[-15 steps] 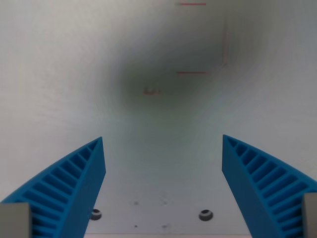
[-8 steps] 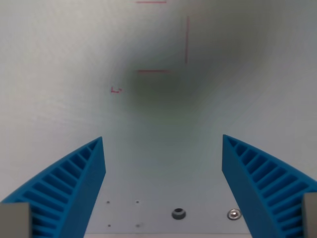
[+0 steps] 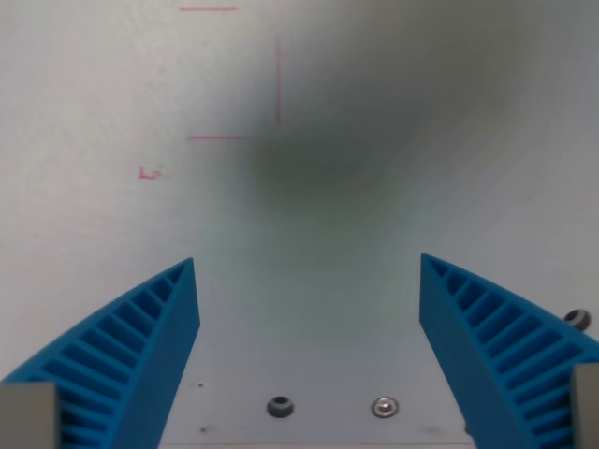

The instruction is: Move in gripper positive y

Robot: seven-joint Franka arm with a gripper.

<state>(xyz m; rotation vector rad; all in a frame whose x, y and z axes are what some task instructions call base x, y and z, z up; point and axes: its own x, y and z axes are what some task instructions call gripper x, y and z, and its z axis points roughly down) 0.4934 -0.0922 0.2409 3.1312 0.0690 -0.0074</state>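
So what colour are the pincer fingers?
Blue, ribbed fingers, clearest in the wrist view.

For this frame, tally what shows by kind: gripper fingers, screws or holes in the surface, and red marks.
Blue gripper fingers: 2, spread apart
Screws or holes near the bottom edge: 2, plus 1 partly hidden at the right edge
Red line marks: 3
Small red scribble: 1
Total: 9

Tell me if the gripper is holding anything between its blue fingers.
No: the gripper is open, and only the bare white table shows between the two blue fingers.
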